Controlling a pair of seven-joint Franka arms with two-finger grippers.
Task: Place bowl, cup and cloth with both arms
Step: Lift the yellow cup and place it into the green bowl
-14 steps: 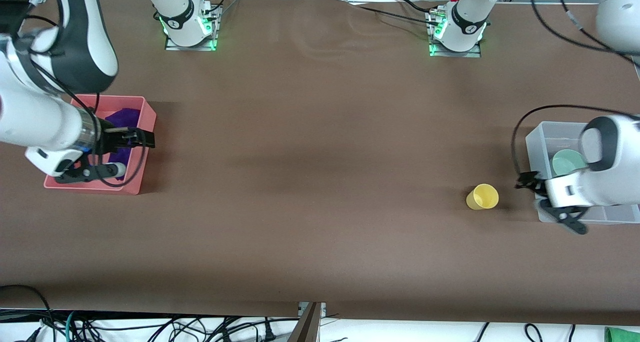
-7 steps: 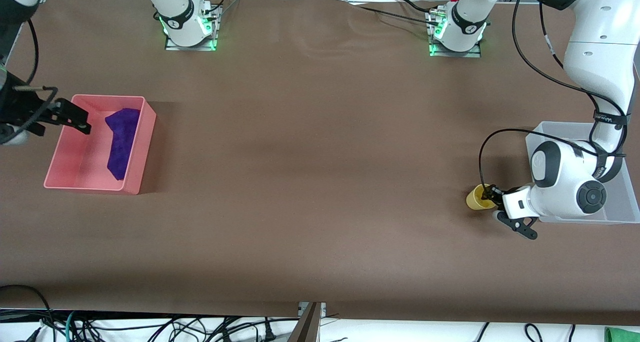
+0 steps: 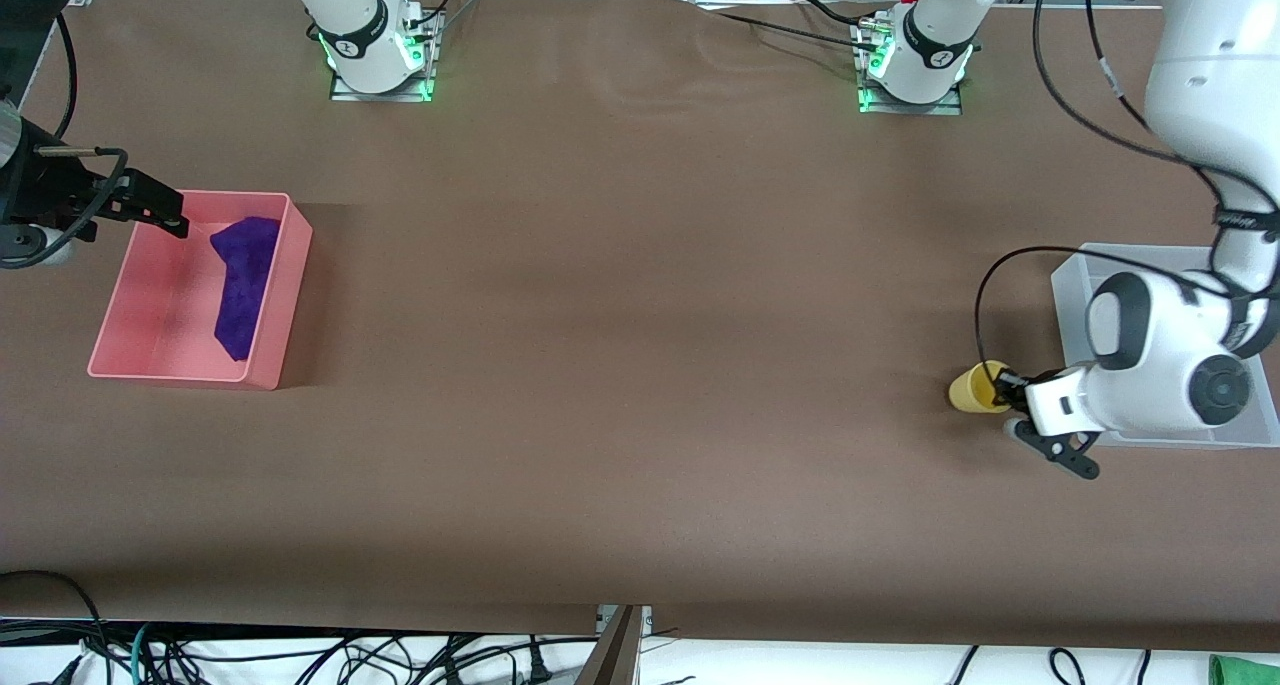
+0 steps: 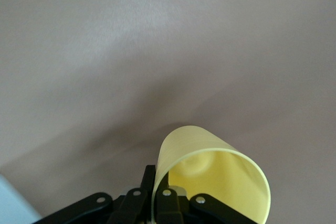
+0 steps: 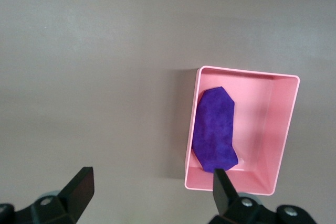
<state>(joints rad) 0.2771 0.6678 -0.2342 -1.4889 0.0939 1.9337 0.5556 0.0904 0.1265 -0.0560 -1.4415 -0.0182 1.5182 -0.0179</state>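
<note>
While the left gripper (image 3: pixel 1008 393) is clamped on the cup (image 3: pixel 970 390) wall, the yellow cup hangs about upright over the table (image 3: pixel 640 365), mouth up. Inside the pink bin (image 3: pixel 290 295) lies the cloth (image 3: pixel 240 285), long axis twelve to six. Over that bin's rim, the right gripper (image 3: pixel 160 215) hangs spread wide.

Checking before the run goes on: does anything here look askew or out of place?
No: the cup is about upright in the left gripper, beside the clear bin. The cloth lies in the pink bin; the right gripper is open.
</note>
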